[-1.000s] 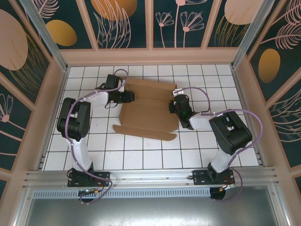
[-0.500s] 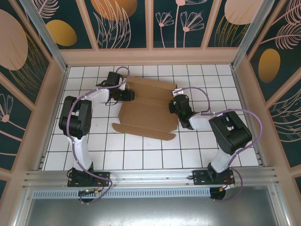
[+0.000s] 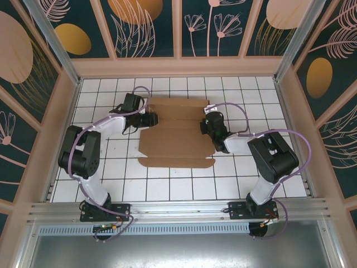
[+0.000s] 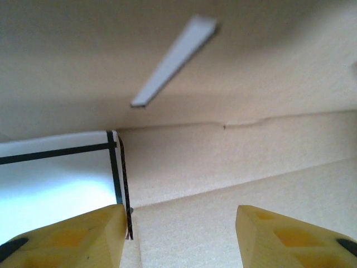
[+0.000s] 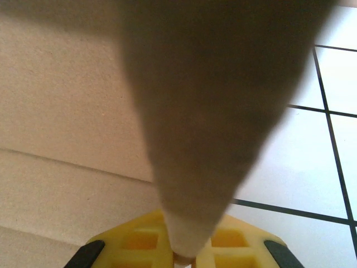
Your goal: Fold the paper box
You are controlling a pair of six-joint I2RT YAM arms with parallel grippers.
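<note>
The paper box (image 3: 177, 137) is a brown cardboard sheet with creases, lying mostly flat in the middle of the tiled table. My left gripper (image 3: 153, 118) is at its far left edge. In the left wrist view the yellow fingers (image 4: 95, 231) stand apart over cardboard (image 4: 223, 167) with nothing pinched, and a narrow slot (image 4: 173, 61) shows in the panel ahead. My right gripper (image 3: 207, 126) is at the box's right edge. In the right wrist view that gripper (image 5: 187, 254) is shut on a cardboard flap (image 5: 212, 111), which rises blurred in front of the lens.
White tiles with black grid lines (image 3: 167, 184) cover the table in front of the box and to both sides. Low pink walls (image 3: 178, 67) ring the table. The right arm's bulky elbow (image 3: 270, 156) sits near the right wall, the left arm's elbow (image 3: 78, 156) near the left.
The box has turned and settled square with the tile grid, its near flap now lying level. The left arm's elbow swung out to the left. The right gripper stayed shut on the flap.
</note>
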